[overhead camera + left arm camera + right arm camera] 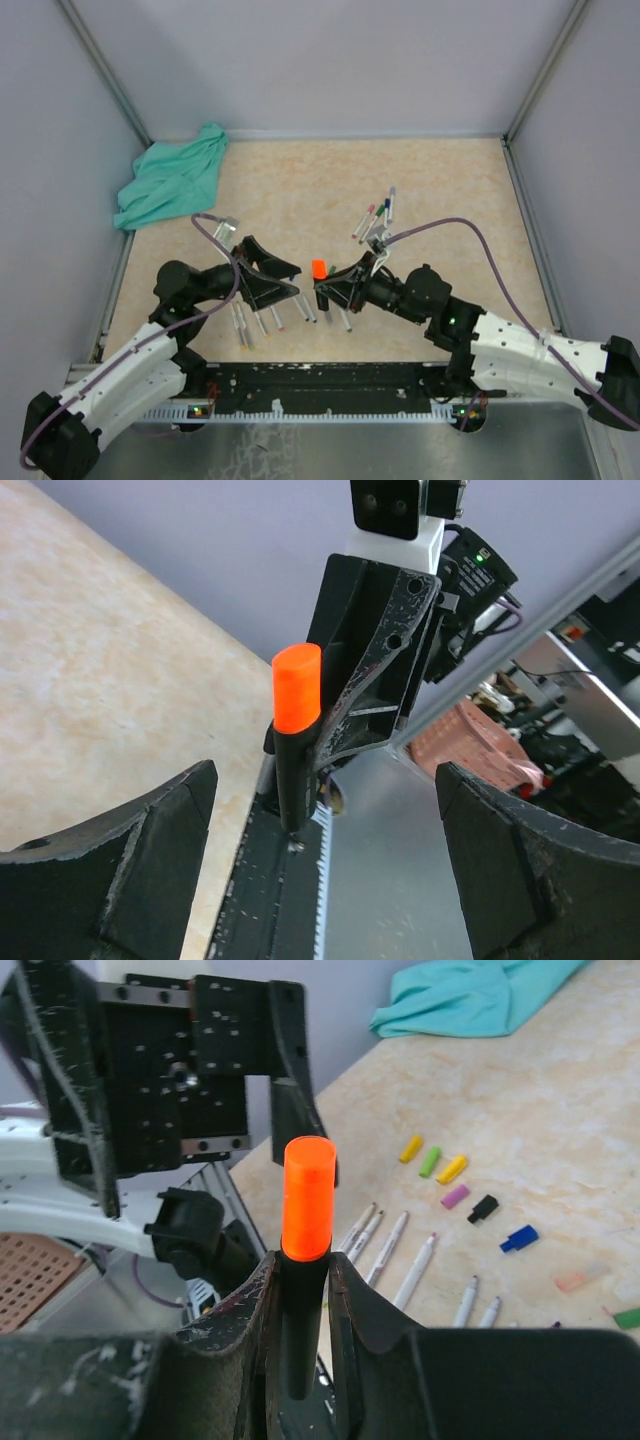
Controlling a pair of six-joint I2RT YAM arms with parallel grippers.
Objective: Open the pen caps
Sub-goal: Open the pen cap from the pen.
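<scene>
My right gripper (303, 1260) is shut on a black marker barrel (300, 1330) and holds it upright, its bright orange cap (307, 1198) still on above the fingers. The same cap shows in the top view (319, 268) and the left wrist view (297, 687). My left gripper (325, 775) is open, its jaws wide but still short of the marker (293, 780) and not touching it. Loose caps lie on the table: yellow (411, 1148), green (430, 1161), pink (455, 1196), black (483, 1208), blue (519, 1238).
Several uncapped white pens (415, 1270) lie near the table's front edge (260, 322). A few capped pens (378, 218) lie behind my right gripper (325, 290). A teal cloth (170, 178) is bunched at the far left corner. Walls enclose the table.
</scene>
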